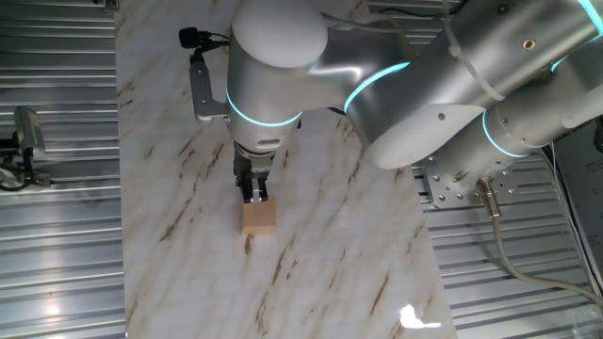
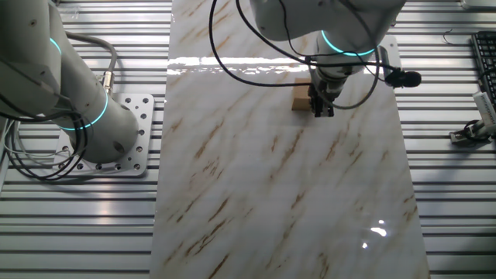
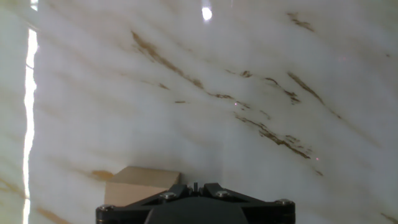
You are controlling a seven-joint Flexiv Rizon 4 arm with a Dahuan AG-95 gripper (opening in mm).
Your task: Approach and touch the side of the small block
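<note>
From where I sit, the small plain tan wooden cube [image 1: 257,218] rests flat on the white brown-veined marble surface [image 1: 358,273], toward the middle of its width. Right beside it hangs my dark two-finger pincer [image 1: 255,192], low over the surface. In one fixed view the tip seems to meet the cube's far side; in the other fixed view the pincer [image 2: 321,106] sits just right of the cube [image 2: 301,98]. I cannot tell whether they truly touch.

The fingers look drawn close together, nothing between them.

My worry: the cube is light and free-standing, so any extra push sideways would slide or spin it instead of merely touching it. Coming lower risks scraping the marble.

In the hand view the cube [image 3: 142,185] shows only partly, behind the pincer's housing.

No containers in sight.
</note>
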